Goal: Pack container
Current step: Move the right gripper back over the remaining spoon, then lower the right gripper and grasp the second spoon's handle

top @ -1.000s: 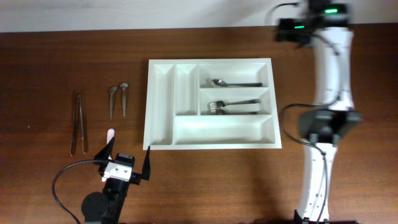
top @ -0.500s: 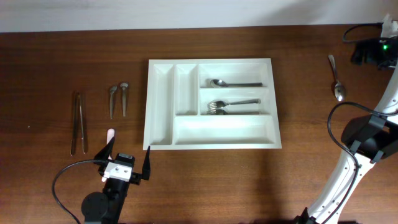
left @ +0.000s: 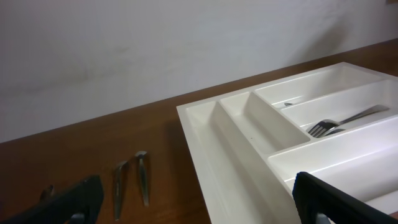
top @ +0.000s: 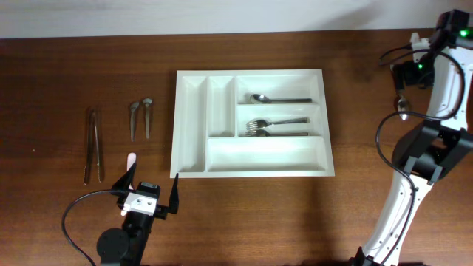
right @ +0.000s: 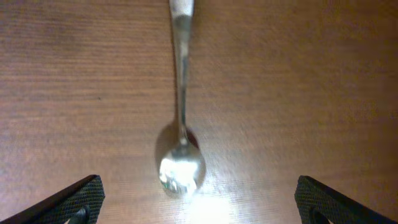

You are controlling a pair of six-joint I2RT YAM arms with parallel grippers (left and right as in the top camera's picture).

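When looking down from overhead, find the container (top: pixel 191 122), a white five-compartment cutlery tray, flat in the middle of the worktop (top: pixel 59 74). Find the left hand (top: pixel 155 179) at the near edge, just off the tray's near left corner, spread wide with nothing between its fingers (top: pixel 175 196); cannot tell whether the nearer fingertip touches that corner. Through the left wrist camera, see the tray ahead and to the right, cut off by the picture's right edge. Place the right hand (right: pixel 198 200) well apart from the tray, beyond its right side toward the worktop's far right, likewise spread wide and gripping nothing, hanging over a loose spoon (right: pixel 180 112) on bare wood, bowl toward the fingers, handle cut off at the top.

From overhead, make out only a bit of that loose spoon beside the right arm (top: pixel 446 70); cannot pick out the hand's fingers there. Cannot name the small pale thing (top: pixel 131 157) beside the left hand's outer fingertip. Cannot say whether the long thin metal pair (top: pixel 93 145) at far left is tongs or two separate pieces.

Inside the tray, count one stowed spoon (top: pixel 277 98) in the far crosswise compartment and forks (top: pixel 275 127), apparently two, in the middle one, heads pointing left. Left of the tray, on the wood, note two small spoons (top: pixel 147 118) side by side.
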